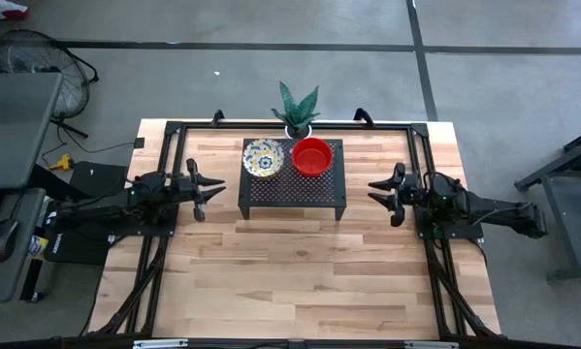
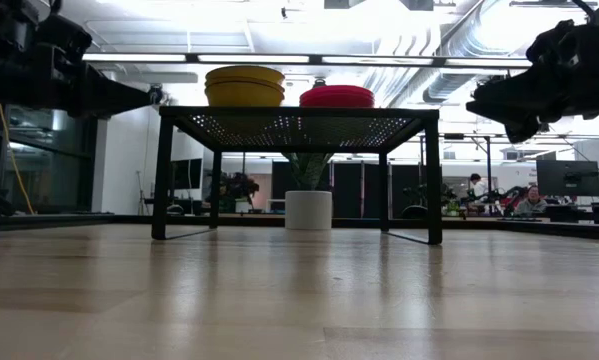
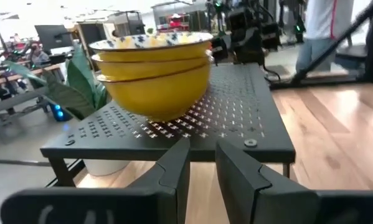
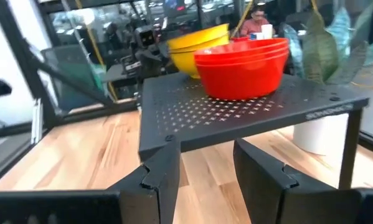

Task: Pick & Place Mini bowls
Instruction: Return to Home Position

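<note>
Yellow bowls (image 1: 263,157), red bowls (image 1: 312,156) atop shelf (image 1: 295,190)

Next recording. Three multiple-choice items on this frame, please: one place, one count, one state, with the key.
1. Where do the red bowls stand? A) on the black shelf B) on the tabletop C) on the floor
2. How many yellow bowls are stacked? A) one B) three C) five
3. What does the left hand hold? A) a red bowl B) a yellow bowl C) nothing
Key: 1 A, they sit atop the shelf; 2 B, three rims show in the left wrist view; 3 C, its fingers are apart and empty.
</note>
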